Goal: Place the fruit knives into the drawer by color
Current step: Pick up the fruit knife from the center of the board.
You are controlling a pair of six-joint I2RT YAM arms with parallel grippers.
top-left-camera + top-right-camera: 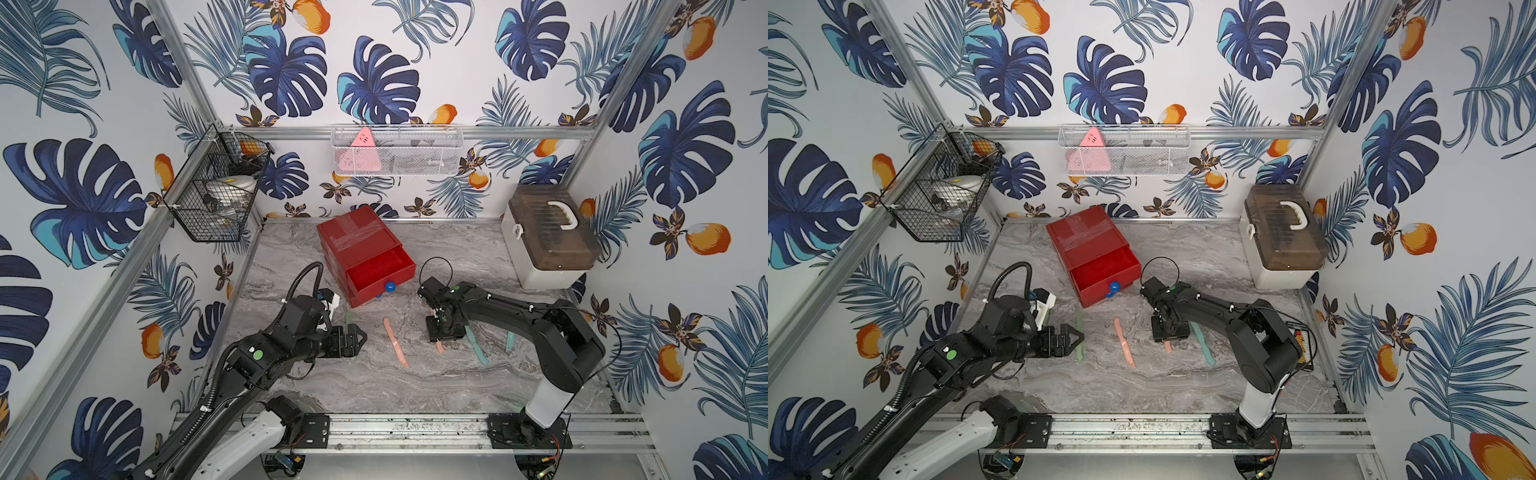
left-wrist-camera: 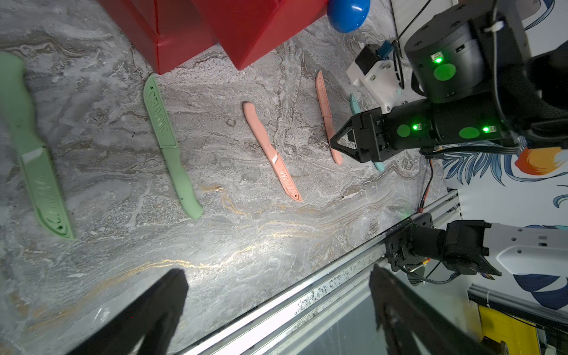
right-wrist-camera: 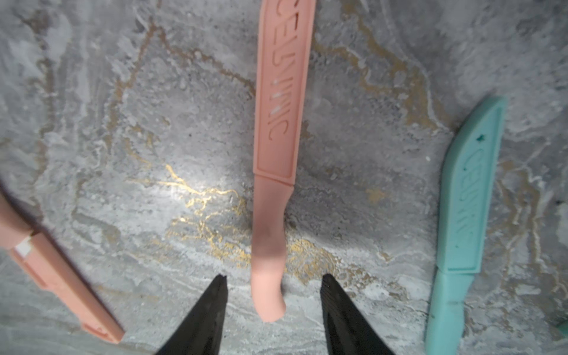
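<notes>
While the right gripper hangs low over the grey marble table, its two black jaws stand partly apart on either side of a pink knife, at the handle end, with a gap showing on both sides. That knife is slim and slightly curved, matte salmon plastic, with lettering along the blade. A second pink knife lies near it on the left arm's side, and a teal knife lies on its other side. The mint-green knives lie nearer the left gripper, whose jaws are spread wide and hold nothing. Beyond the knives sits the glossy red chest, one drawer pulled out, a blue knob at its front.
</notes>
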